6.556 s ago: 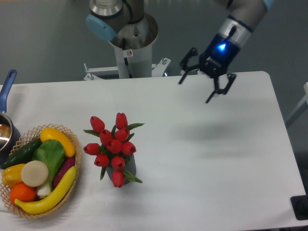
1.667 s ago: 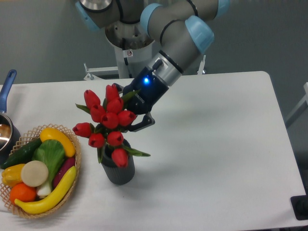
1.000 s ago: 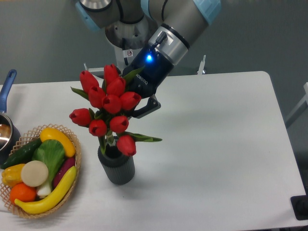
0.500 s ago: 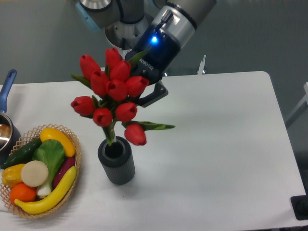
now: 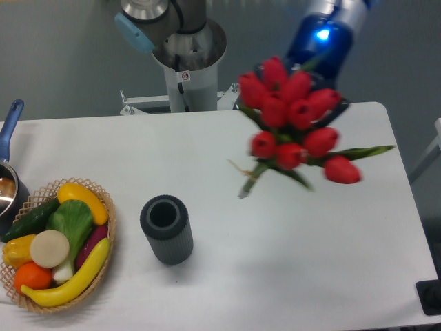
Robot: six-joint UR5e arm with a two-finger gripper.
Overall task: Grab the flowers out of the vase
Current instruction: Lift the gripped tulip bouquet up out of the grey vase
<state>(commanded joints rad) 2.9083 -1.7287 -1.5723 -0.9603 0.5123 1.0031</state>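
The flowers (image 5: 293, 121), a bunch of red tulip buds with green stems and leaves, hang in the air above the right half of the table, blurred by motion, their stem ends (image 5: 248, 185) free and well clear of the vase. My gripper (image 5: 318, 86) is behind the bunch and shut on it; the buds hide its fingers. The vase (image 5: 166, 228), a dark grey ribbed cylinder, stands upright and empty at the table's front left, its round mouth showing.
A wicker basket (image 5: 105, 258) of fruit and vegetables sits at the front left, beside the vase. A blue-handled pot (image 5: 9, 181) is at the left edge. The arm's base column (image 5: 185, 65) rises behind the table's far edge.
The bunch has been lifted fully out of the vase and carried to the right with my gripper. The vase stays in place, now empty.
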